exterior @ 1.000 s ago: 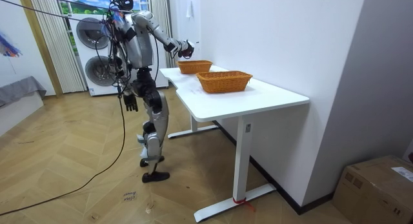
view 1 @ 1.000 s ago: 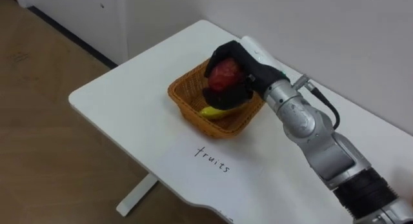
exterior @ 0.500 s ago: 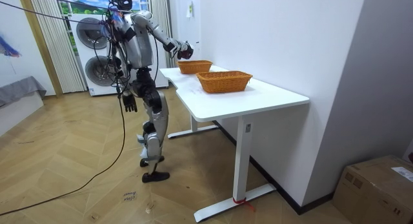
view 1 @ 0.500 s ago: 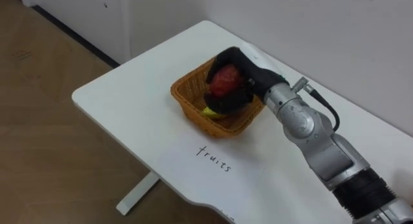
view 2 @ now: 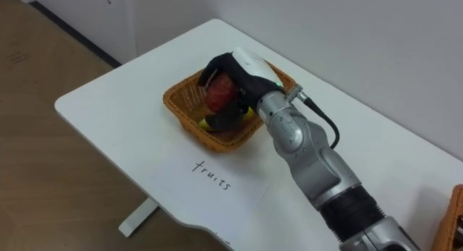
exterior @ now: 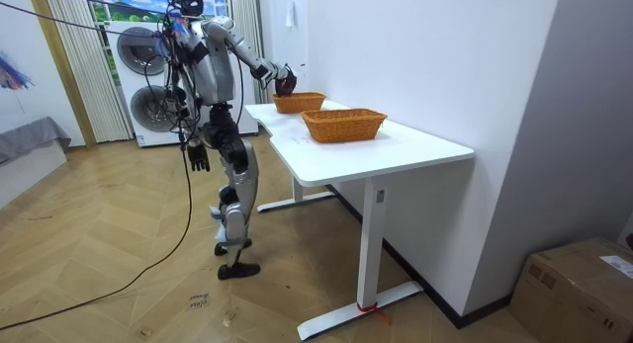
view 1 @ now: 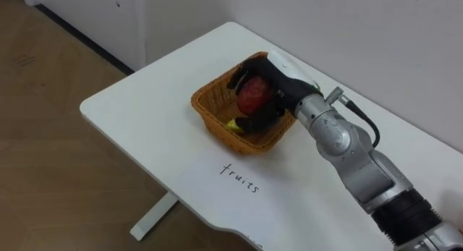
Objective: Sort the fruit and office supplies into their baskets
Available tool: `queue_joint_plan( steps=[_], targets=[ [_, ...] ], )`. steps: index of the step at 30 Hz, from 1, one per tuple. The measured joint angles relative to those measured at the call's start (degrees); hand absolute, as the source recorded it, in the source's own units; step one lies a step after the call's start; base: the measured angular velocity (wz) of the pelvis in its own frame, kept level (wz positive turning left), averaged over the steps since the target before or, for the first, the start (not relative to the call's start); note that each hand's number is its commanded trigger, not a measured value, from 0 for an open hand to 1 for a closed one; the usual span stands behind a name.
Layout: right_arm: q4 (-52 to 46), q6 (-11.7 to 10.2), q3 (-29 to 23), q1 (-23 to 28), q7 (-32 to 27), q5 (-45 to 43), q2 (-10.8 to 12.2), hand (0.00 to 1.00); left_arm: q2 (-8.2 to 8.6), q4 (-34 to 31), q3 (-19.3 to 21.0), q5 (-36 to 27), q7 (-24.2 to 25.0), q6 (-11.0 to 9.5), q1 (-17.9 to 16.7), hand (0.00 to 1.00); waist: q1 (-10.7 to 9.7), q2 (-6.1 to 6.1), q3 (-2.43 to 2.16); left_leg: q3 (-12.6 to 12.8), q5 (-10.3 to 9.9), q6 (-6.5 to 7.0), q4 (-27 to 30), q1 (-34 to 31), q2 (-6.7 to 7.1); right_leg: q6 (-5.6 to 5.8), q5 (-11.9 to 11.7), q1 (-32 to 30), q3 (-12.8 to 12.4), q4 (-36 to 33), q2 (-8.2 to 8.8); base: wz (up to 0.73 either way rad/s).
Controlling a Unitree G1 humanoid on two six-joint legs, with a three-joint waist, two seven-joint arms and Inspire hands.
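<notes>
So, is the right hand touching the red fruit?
Touching. The left eye view shows fingers of the right hand curled round the red fruit, over the basket.

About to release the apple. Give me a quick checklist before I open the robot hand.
1. Grip: ok. The right robot hand has its fingers curled round the apple.
2. Correct basket: ok. The label beside it says fruits.
3. Apple within the rim: ok.
4. Apple resting on the basket floor: no.
5. Landing spot: ok, though a banana lies just under the hand.
6. Left robot hand clear: ok, it hangs at the robot's side.
</notes>
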State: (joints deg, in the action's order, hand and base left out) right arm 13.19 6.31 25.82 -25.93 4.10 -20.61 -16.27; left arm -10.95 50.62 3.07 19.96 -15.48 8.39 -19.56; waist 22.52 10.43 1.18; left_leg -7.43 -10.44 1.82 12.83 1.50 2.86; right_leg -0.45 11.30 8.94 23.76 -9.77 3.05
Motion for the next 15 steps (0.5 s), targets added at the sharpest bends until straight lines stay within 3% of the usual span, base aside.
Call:
queue_joint_plan(
  steps=[15],
  targets=[
    [-0.01,0.02,-0.01,0.00,0.76,0.03,0.04,0.00,0.00,0.01,0.00,0.01,-0.10,0.00,-0.05,0.00,0.02,-0.02,-0.01,0.07,0.01,0.00,-0.02,0.10,-0.01,0.00,0.00,0.10,-0.06,0.01,-0.01,0.00]
  ],
)
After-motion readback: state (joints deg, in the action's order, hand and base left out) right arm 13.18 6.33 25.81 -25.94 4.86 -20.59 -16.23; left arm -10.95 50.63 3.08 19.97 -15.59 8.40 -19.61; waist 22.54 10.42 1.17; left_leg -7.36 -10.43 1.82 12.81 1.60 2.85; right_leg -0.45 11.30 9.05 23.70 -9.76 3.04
